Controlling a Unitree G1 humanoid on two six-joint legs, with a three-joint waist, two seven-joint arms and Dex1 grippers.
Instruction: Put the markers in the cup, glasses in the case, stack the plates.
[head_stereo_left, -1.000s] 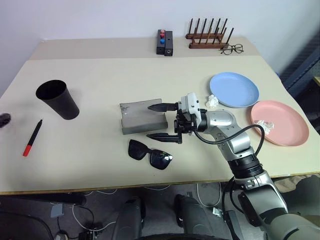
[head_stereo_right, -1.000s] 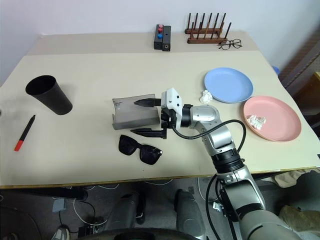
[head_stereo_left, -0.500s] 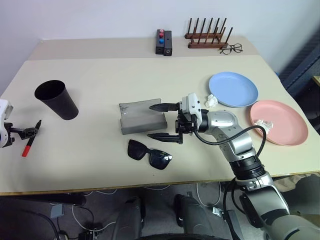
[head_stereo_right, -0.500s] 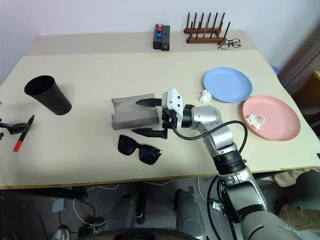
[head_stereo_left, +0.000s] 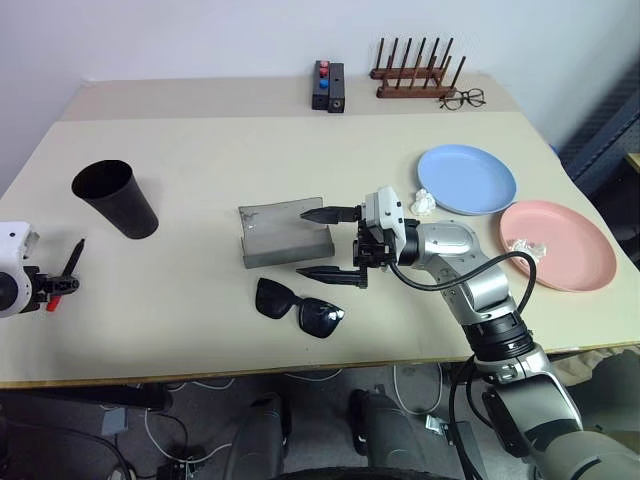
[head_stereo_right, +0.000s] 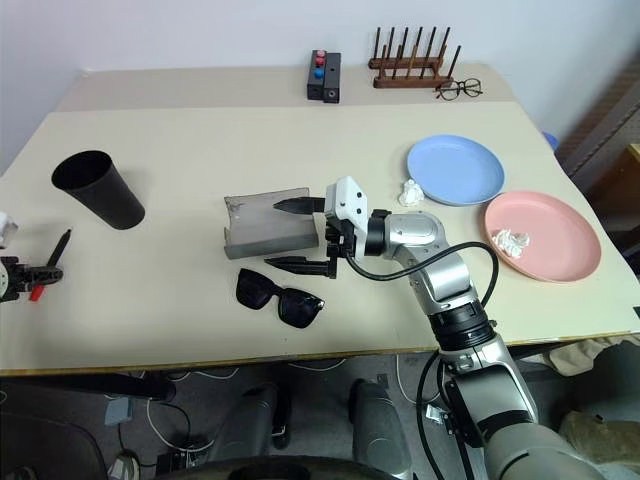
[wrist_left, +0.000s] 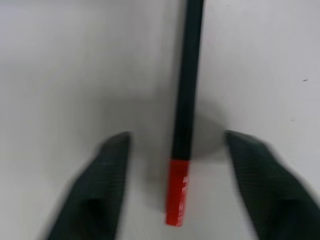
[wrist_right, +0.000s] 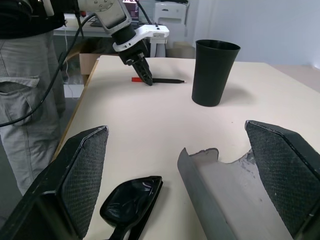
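Left gripper (wrist_left: 175, 150) has come down over the marker (wrist_left: 186, 100) since a second ago, fingers astride its red end, not yet touching; marker lies on the table near the cup (head_stereo_left: 115, 198). Right gripper (head_stereo_left: 325, 242) unmoved, spread wide, empty, beside the case (head_stereo_left: 285, 233).

Beige table (head_stereo_left: 200, 330) against a pale wall (head_stereo_left: 200, 35); cables on grey floor (head_stereo_left: 200, 440) beneath.
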